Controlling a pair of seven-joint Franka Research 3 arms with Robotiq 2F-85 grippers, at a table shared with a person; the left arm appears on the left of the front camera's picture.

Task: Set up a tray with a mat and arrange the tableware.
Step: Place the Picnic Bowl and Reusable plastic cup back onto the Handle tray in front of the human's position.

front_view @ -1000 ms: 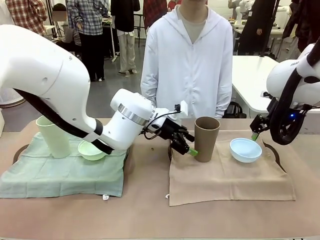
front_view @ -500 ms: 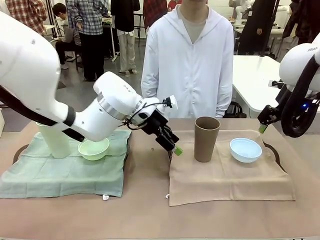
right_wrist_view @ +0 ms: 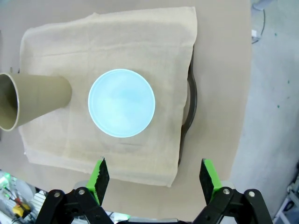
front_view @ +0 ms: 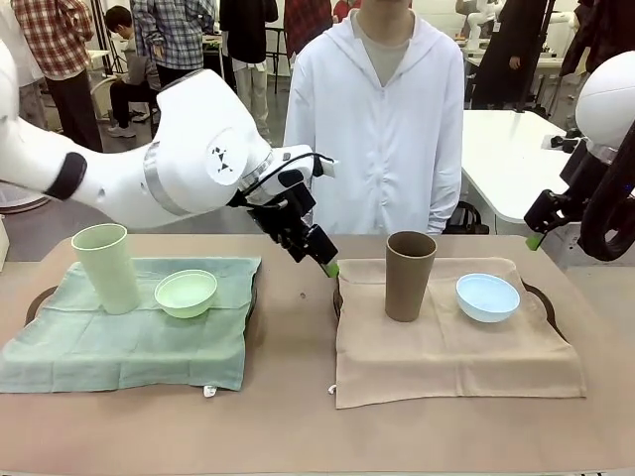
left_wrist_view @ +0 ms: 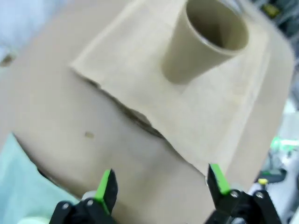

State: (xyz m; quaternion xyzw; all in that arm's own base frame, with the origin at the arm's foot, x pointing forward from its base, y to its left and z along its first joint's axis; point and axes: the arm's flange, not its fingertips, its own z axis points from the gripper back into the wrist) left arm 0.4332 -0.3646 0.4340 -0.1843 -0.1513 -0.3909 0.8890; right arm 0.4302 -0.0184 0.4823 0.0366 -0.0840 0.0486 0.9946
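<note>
A pale green tumbler (front_view: 104,266) and a mint green bowl (front_view: 186,293) stand on a green mat (front_view: 129,342) at the left. On the beige mat (front_view: 446,347) at the right are a brown tumbler (front_view: 410,275) and a light blue bowl (front_view: 487,297). Each mat covers a dark tray, whose rim (front_view: 541,296) peeks out. My left gripper (front_view: 322,260) hangs open and empty above the gap between the mats. Its wrist view looks down on the brown tumbler (left_wrist_view: 205,42). At the far right my right gripper (front_view: 539,236) is raised and open, above the blue bowl (right_wrist_view: 121,102) and the tray rim (right_wrist_view: 192,100).
A person in a white hooded top (front_view: 375,119) stands at the table's far edge, hands out of sight. Bare brown tabletop (front_view: 298,327) runs between the two mats and along the near edge. A white table (front_view: 501,149) stands behind at the right.
My left gripper has drawn back from the brown tumbler, rising and moving left. The right gripper has lifted up and to the right. The tableware has not moved.
</note>
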